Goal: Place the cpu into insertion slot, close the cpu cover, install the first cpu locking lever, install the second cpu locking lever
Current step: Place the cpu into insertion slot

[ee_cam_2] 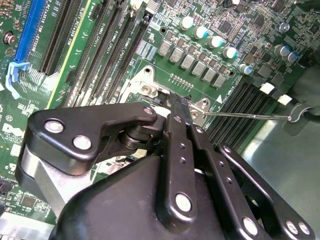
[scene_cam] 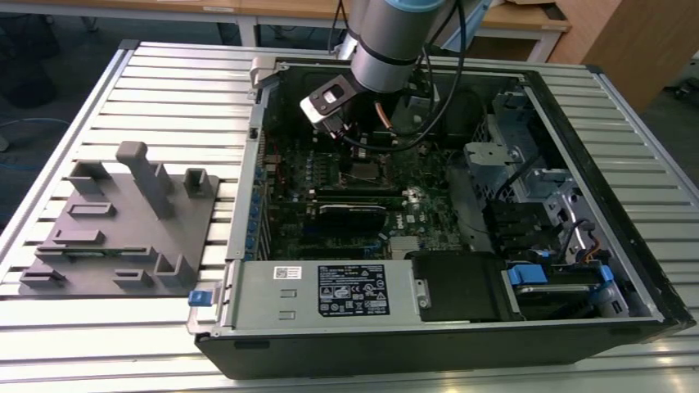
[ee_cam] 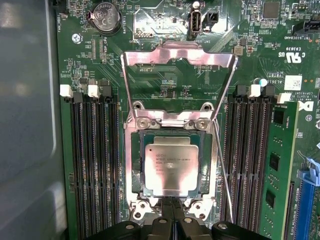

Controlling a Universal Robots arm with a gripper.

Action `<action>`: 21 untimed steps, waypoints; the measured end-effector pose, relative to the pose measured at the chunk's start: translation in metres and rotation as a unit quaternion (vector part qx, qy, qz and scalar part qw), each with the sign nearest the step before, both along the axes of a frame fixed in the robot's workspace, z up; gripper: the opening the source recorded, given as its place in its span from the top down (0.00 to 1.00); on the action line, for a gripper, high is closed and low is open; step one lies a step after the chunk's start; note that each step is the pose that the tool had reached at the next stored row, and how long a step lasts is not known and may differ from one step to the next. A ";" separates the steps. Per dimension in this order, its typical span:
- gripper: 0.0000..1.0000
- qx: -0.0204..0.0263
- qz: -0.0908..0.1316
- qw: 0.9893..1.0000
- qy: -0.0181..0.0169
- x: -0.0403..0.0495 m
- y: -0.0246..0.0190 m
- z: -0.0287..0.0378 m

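Starting from the exterior view's left, you have one grey moulded fixture (scene_cam: 120, 221) lying on the slatted table (scene_cam: 164, 90). Next comes one open computer case (scene_cam: 257, 164), and the arm (scene_cam: 388, 41) reaches down into it over the green board. One labelled power supply (scene_cam: 327, 291) sits along the case's near edge.

Your gripper (ee_cam: 173, 216) has its two black jaws pressed together with nothing between them. In the first wrist view the tips sit at the edge of the socket (ee_cam: 142, 150), on the side away from the hinge. You cannot tell whether they touch the metal there.

The one chip (ee_cam: 171, 167) lies flat in the socket, silver top up. The one cover (ee_cam: 179, 56) is not down. It stands swung up on its hinge beyond the chip, and the board shows through its window. Two screws (ee_cam: 143, 122) sit at the hinge.

You can see one thin wire lever (ee_cam: 223, 175) running from a hinge corner and angling away from the socket over the memory slots (ee_cam: 95, 165). There are two banks of those slots, one on each side of the socket. One green memory stick (ee_cam: 275, 165) stands in the bank on the lever's side.
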State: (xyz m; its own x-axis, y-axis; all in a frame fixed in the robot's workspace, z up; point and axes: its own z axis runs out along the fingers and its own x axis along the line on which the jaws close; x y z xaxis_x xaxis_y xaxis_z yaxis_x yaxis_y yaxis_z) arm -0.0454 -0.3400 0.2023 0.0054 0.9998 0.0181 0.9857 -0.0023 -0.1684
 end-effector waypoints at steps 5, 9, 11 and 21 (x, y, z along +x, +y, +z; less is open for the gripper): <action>0.90 0.000 0.000 1.000 0.001 0.0000 0.0000 0.0000; 0.90 0.000 0.000 1.000 0.002 0.0000 0.0000 0.0000; 0.90 0.000 0.000 1.000 0.003 0.0000 0.0000 0.0000; 0.90 0.000 0.000 1.000 0.005 0.0000 0.0000 0.0000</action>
